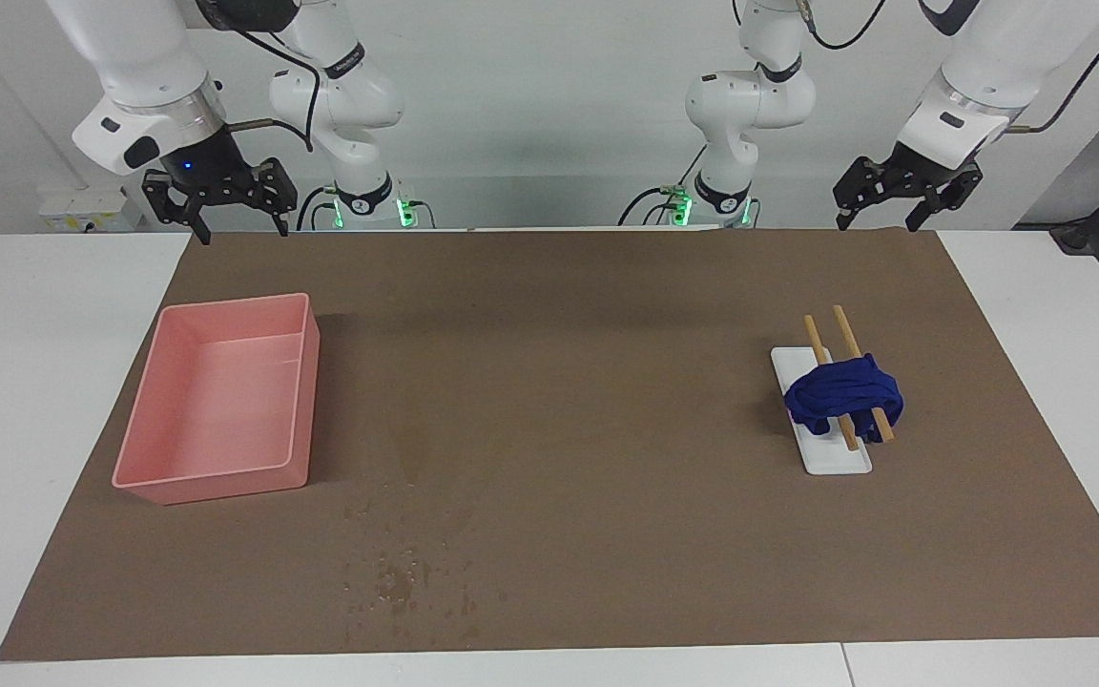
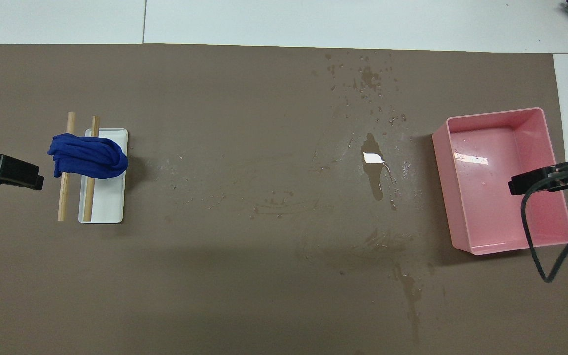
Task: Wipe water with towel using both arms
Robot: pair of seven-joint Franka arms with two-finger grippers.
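Navy towel (image 1: 845, 398) draped on rack's wooden sticks (image 1: 850, 377). Water (image 1: 406, 571) spattered on mat beside pink tray (image 1: 222, 399). Left gripper (image 1: 901, 197), right gripper (image 1: 221, 204) raised, jaws released, empty.

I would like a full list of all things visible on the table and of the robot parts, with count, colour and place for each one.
mat: one, brown, covers the table.
tray: one, pink, at the right arm's end.
water: many droplets and dark blotches, on the mat beside the tray.
towel: one, navy blue, draped on the rack's sticks.
rack: one, white with two wooden sticks, at the left arm's end.
left end effector: one, black, open, raised at the mat's edge near the rack, waiting.
right end effector: one, black, open, raised above the tray's end, waiting.
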